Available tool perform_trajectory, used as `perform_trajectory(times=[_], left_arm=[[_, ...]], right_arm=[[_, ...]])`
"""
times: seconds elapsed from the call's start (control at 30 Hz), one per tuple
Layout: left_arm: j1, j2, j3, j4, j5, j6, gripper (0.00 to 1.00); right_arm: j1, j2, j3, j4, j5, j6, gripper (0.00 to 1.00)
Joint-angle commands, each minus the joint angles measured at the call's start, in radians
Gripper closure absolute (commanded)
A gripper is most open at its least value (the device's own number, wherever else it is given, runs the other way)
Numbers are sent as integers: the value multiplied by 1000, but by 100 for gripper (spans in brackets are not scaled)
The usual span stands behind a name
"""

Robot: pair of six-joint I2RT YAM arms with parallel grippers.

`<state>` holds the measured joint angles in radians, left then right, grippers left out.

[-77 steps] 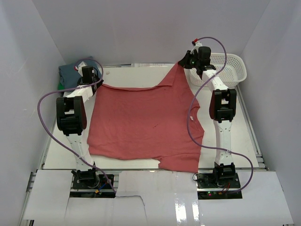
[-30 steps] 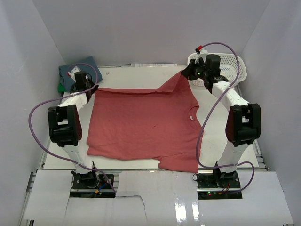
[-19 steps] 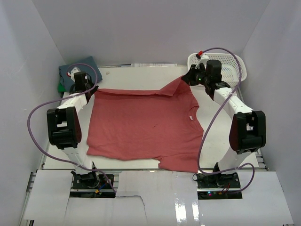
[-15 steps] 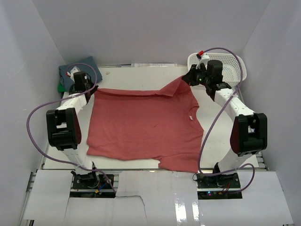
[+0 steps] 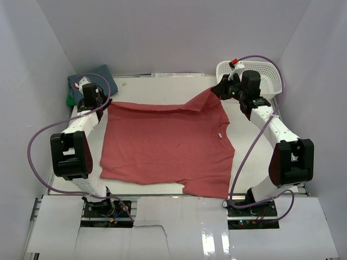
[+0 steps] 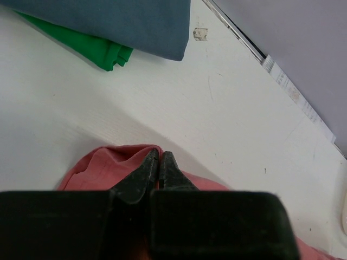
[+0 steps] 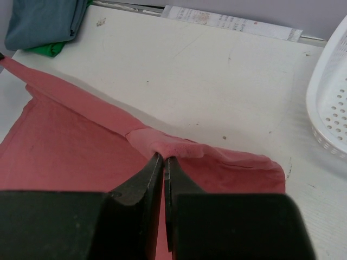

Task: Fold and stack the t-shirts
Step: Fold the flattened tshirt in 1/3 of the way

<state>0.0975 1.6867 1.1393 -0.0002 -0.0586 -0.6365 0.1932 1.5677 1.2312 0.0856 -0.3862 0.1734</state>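
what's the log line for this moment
left tool: shut on coral-red shirt, far-left corner | right tool: shut on coral-red shirt, far-right corner | stack: slate-blue shirt over green shirt | fold: not yet done

Red shirt [image 5: 165, 143] flat mid-table; left gripper [image 5: 103, 105] grips its 10 o'clock corner, right gripper [image 5: 216, 90] its 1 o'clock corner. Basket [image 5: 269, 77] at 2 o'clock.

— Where's the coral-red t-shirt [image 5: 165, 143]?
— Spread over the counter [image 5: 157, 86], both far corners raised.
— The others?
— Far left corner: the slate-blue shirt [image 6: 108, 21], folded, lies atop the green shirt [image 6: 100, 53].
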Motion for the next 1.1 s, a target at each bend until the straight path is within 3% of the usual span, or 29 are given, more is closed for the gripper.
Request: perform_trajectory(times=[0.0, 1.07], left_arm=[[8, -81, -24, 6, 3, 0, 100], [8, -280, -190, -147, -32, -15, 100]], right_arm=[[9, -66, -24, 45, 13, -15, 92], [101, -389, -351, -46, 155, 3, 92]])
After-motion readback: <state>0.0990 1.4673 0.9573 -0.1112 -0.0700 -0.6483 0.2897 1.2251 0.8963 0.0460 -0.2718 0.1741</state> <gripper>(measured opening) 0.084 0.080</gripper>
